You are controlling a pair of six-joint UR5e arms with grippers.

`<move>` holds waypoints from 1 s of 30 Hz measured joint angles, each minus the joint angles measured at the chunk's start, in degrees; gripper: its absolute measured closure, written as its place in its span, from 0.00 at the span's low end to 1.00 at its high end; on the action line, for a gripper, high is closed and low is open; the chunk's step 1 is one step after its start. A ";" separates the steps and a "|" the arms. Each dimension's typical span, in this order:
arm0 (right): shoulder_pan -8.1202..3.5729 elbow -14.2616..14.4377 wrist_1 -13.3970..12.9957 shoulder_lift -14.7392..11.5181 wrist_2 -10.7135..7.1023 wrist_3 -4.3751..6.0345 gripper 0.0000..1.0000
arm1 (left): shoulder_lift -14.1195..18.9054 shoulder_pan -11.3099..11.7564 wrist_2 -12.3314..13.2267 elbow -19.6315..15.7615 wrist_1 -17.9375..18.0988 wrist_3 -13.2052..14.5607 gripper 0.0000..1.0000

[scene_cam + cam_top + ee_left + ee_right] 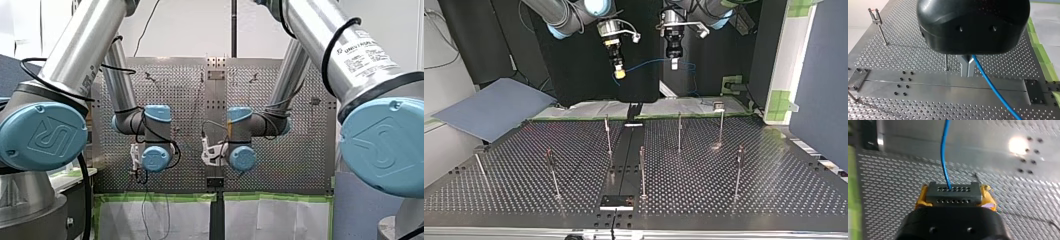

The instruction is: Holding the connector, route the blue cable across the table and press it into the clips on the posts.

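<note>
Right gripper [620,74]: up in the air, above the far edge of the perforated table [774,185] in the top view. Its yellow pads [921,198] pinch a grey connector [953,194] from both sides; two rows of small holes show on the connector's face.

Blue cable [944,152]: leaves the connector's upper row of holes and runs straight ahead of the right gripper. In the top view it arcs across to the left gripper [967,73], then hangs in a loose loop beyond it.

Left gripper: black body, metal fingers [964,66] pressed together on the cable. Below the fingers the cable slants away over the table's smooth centre rail [948,85]. This gripper is also well above the table, level with the right one and near it.

Posts: thin and upright, spread over the table. Two stand near the centre rail [608,135] [642,172], others further out on both sides [552,172] [738,170]. One post's forked clip [875,16] is plain in the left wrist view. The cable's far end runs to the block on top of the far right post; the rest of it is in the air.
</note>
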 joint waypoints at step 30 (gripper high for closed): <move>0.84 -0.04 3.77 5.17 0.04 -0.13 1.00 | 4.67 2.97 0.70 -5.06 -3.57 4.33 1.00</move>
